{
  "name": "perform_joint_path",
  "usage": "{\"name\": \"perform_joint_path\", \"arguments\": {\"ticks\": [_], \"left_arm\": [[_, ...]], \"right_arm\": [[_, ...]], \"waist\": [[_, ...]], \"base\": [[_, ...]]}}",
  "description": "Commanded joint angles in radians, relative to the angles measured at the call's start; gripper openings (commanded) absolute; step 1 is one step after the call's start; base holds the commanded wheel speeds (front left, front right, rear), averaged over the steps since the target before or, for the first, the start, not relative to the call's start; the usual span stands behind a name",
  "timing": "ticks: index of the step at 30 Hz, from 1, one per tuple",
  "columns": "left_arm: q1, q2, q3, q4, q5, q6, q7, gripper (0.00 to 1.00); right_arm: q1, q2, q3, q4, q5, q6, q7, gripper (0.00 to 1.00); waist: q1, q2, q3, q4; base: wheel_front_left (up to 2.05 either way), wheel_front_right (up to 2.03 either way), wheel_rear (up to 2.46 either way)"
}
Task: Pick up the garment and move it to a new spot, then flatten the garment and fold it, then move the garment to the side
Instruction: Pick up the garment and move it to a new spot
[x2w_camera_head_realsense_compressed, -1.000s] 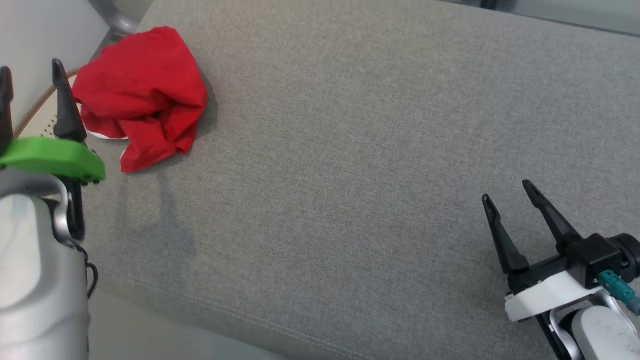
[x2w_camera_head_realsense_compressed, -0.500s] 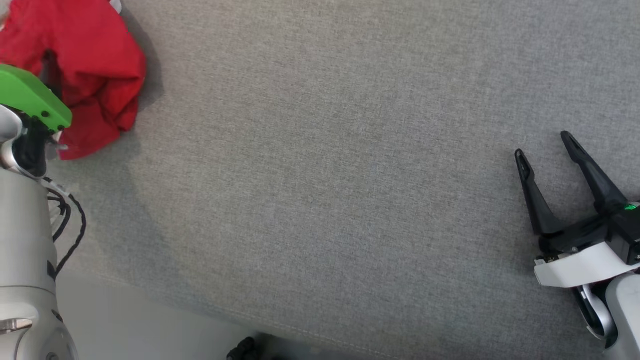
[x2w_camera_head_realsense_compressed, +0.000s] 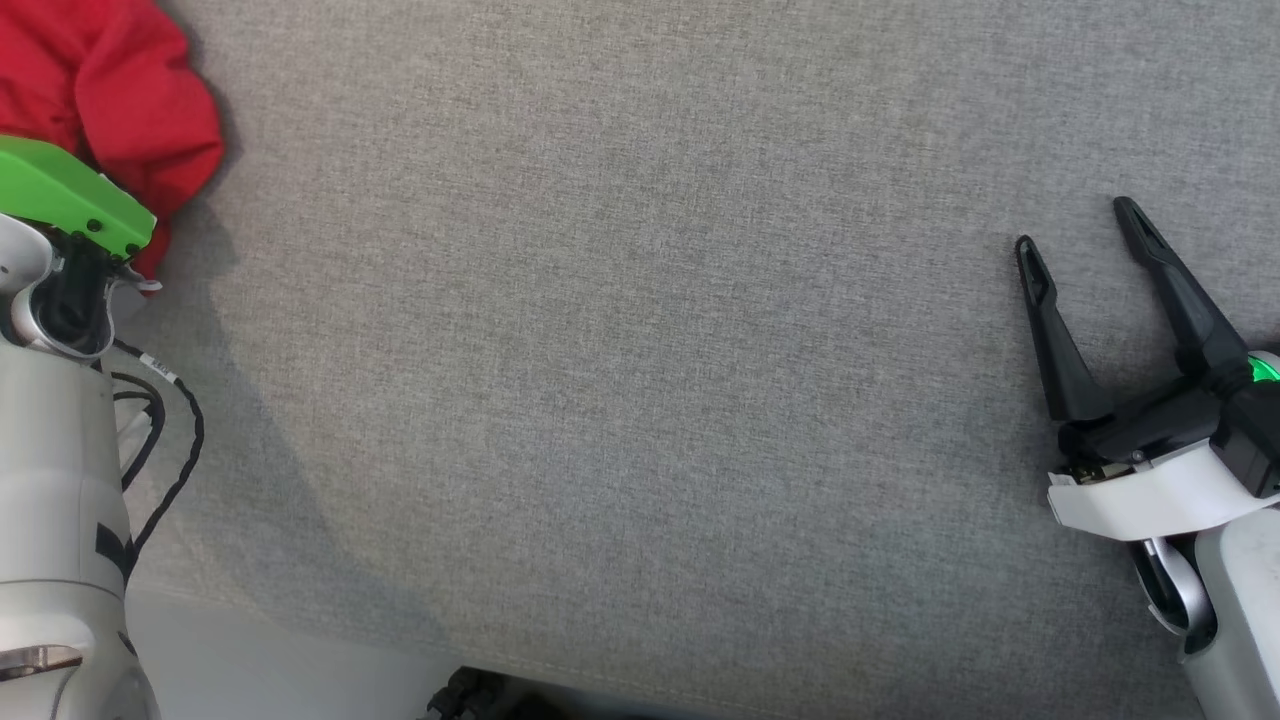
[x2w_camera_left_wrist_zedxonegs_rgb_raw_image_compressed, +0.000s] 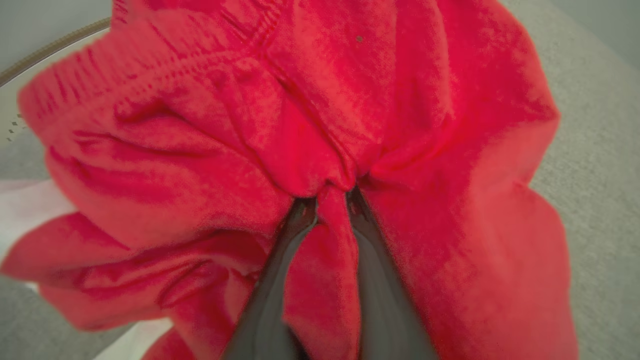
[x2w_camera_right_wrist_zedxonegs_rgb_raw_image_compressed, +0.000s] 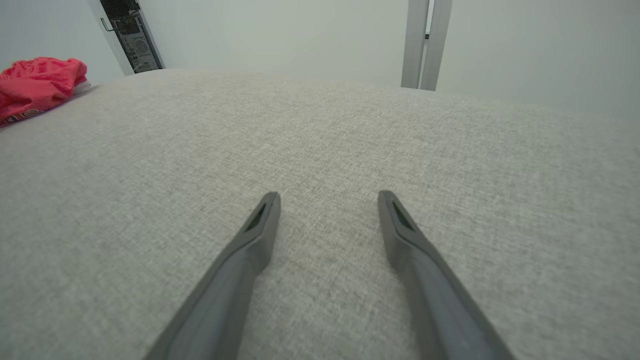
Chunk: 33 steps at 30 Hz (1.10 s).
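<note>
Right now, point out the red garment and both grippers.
red garment (x2w_camera_left_wrist_zedxonegs_rgb_raw_image_compressed: 450, 125), left wrist view, bunched cloth at the upper right.
left gripper (x2w_camera_left_wrist_zedxonegs_rgb_raw_image_compressed: 328, 200), left wrist view, midway between fingertips pinching a fold.
right gripper (x2w_camera_head_realsense_compressed: 1073, 225), head view, midway between open fingertips.

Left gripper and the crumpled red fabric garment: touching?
Touching. The left wrist view shows the left gripper shut on a pinched fold of the crumpled red fabric garment, with cloth squeezed between its tips.
</note>
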<state>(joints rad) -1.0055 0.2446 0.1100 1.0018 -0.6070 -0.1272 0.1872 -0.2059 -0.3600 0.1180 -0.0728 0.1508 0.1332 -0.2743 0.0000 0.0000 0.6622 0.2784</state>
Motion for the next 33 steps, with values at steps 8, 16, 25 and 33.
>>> {"name": "perform_joint_path", "arguments": {"ticks": [8,16,25,33], "left_arm": [[0.081,0.066,-0.115,-0.188,-0.080,-0.004,-0.224,0.00],[0.153,0.126,-0.237,-0.418,-0.031,-0.003,-0.293,0.00],[0.313,0.108,-0.327,-0.666,0.013,0.070,-0.170,0.00],[0.432,0.044,-0.438,-0.742,0.054,0.119,-0.099,0.00]], "right_arm": [[0.032,0.044,0.014,0.085,0.015,-0.003,0.014,1.00],[0.036,0.113,0.026,0.100,0.032,-0.003,0.010,1.00],[0.063,0.197,0.034,0.119,0.049,-0.003,0.010,1.00],[0.074,0.236,0.022,0.116,0.054,-0.003,0.010,1.00]], "waist": [[0.0000,0.0000,-0.116,-0.030],[0.0000,0.0000,-0.293,-0.097],[0.0000,0.0000,-0.431,-0.268],[0.0000,0.0000,-0.449,-0.413]], "base": [[0.00,0.00,0.00],[0.00,0.00,0.00],[0.00,0.00,0.00],[0.00,0.00,0.00]]}}
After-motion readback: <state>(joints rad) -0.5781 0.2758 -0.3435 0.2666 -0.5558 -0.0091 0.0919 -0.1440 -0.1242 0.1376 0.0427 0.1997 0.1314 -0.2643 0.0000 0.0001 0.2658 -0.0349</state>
